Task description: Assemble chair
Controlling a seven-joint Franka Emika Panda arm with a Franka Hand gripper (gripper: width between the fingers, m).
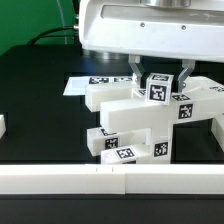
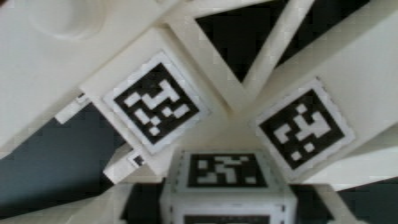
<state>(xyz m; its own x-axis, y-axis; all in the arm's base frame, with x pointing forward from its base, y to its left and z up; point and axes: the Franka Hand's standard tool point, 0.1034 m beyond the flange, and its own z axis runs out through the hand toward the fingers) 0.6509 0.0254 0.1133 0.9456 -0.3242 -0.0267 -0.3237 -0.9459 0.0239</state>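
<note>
Exterior view: the chair — a stack of matte white blocky parts with black-and-white tags — stands on the black table, in its middle and toward the exterior view's right. A long bar runs across the top of the stack, a notched block sits below it, and a lower block with two tags reaches toward the near edge. The gripper hangs straight down from the wide white arm head, one finger on each side of a small tagged block that tops the assembly. The fingers press on that block's faces. Behind the chair, the marker board lies flat on the table. A white rail borders the near edge.

Wrist view: the camera looks close onto the white parts — two tilted tags on slanted faces and one tag on the small block low in the middle. Dark table shows through gaps between crossing white bars. The fingertips are too blurred to make out.
</note>
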